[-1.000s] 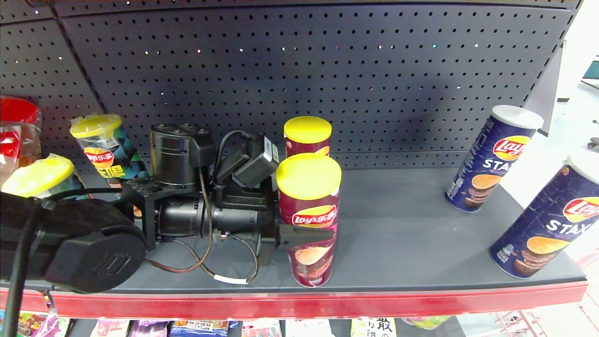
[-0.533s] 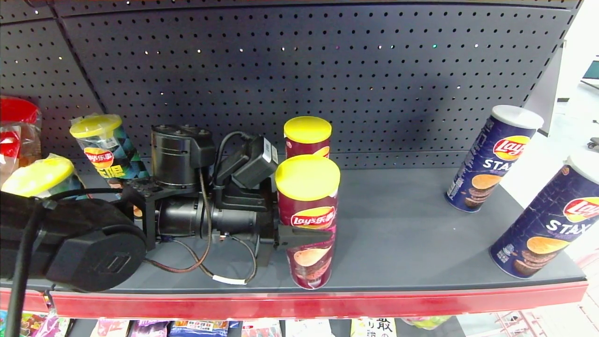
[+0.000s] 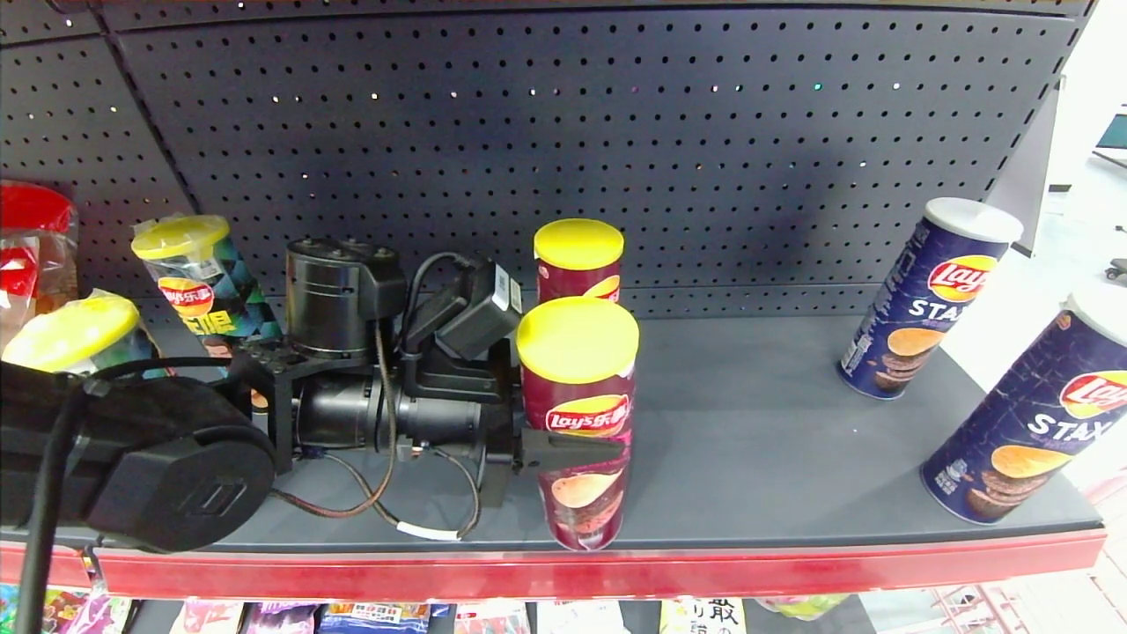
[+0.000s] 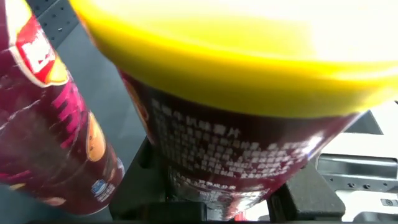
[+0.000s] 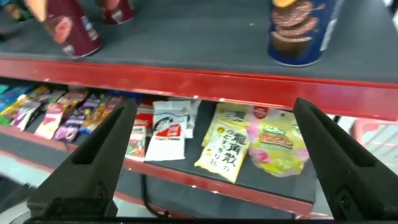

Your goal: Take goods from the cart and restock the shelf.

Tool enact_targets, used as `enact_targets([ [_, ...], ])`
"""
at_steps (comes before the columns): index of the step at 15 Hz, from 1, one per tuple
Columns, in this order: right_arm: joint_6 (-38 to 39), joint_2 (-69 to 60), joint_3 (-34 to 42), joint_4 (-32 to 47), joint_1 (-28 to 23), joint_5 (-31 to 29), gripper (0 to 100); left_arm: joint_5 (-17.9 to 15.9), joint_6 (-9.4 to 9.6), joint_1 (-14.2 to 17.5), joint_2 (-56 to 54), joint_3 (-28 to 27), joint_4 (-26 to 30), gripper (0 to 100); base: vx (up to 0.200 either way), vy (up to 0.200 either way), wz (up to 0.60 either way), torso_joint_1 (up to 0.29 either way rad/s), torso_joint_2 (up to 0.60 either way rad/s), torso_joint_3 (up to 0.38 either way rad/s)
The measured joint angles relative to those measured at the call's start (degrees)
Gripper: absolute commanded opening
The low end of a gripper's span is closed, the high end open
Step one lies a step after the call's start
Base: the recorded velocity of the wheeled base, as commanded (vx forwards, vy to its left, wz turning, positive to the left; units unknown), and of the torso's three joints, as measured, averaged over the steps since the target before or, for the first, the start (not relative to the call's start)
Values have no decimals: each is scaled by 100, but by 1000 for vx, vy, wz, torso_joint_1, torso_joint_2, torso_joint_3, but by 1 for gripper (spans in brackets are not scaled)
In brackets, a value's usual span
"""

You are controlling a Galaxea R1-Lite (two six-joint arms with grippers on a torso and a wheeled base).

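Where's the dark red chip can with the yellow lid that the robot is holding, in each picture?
Head view: dark red can mid-shelf, at the front, in the left gripper.
Left wrist view: the can close up, yellow lid nearest the camera.
Right wrist view: far off, likely the can nearest the red shelf edge.
Shared landmark: the twin can behind it.

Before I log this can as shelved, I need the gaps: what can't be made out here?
- Head view: the far finger of the left pincer is hidden behind the held maroon can.
- Left wrist view: that can's base is cut off at the picture's edge, so shelf contact is unclear.
- Head view: the rear maroon can has its lower half hidden by the held one.
- Head view: lower-shelf packets are cut by the bottom edge.
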Motion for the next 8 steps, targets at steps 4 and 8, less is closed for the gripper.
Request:
enact_targets([
  [4, -17, 276, 44, -156, -174, -766, 100, -39, 0, 5, 0, -5, 7, 0, 0, 0, 0, 0, 0, 0],
  [8, -61, 584, 48, -156, -1089, -1164, 100, -72, -2, 2, 26, -18, 0, 0, 0, 0, 0, 0, 0, 0],
])
